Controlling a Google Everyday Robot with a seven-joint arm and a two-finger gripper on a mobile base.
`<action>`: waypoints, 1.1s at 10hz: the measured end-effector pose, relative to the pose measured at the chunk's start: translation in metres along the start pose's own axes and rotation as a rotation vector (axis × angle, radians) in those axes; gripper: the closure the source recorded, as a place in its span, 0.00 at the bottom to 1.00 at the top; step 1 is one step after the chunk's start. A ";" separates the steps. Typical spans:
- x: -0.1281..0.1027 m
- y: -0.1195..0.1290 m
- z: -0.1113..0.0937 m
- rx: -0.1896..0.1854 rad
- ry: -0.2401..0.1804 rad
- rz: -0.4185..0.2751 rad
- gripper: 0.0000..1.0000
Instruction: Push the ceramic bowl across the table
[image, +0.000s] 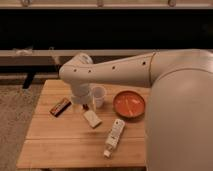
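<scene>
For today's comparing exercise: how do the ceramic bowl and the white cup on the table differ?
The ceramic bowl is orange-red, the cup white. The bowl is wide and shallow; the cup is narrow and taller. The cup stands beside the tool, which hangs well above the table; the bowl lies beyond the cup. Both sit upright.

White arm (150, 75) reaches leftward from the right side; wrist (79, 80) bent downward, gripper (80, 103) well above the table near its far edge, left of centre.
</scene>
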 end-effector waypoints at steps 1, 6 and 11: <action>0.000 0.000 0.000 0.000 0.000 0.000 0.35; -0.005 -0.040 -0.009 -0.009 -0.026 0.073 0.35; 0.001 -0.163 -0.004 -0.030 -0.067 0.188 0.35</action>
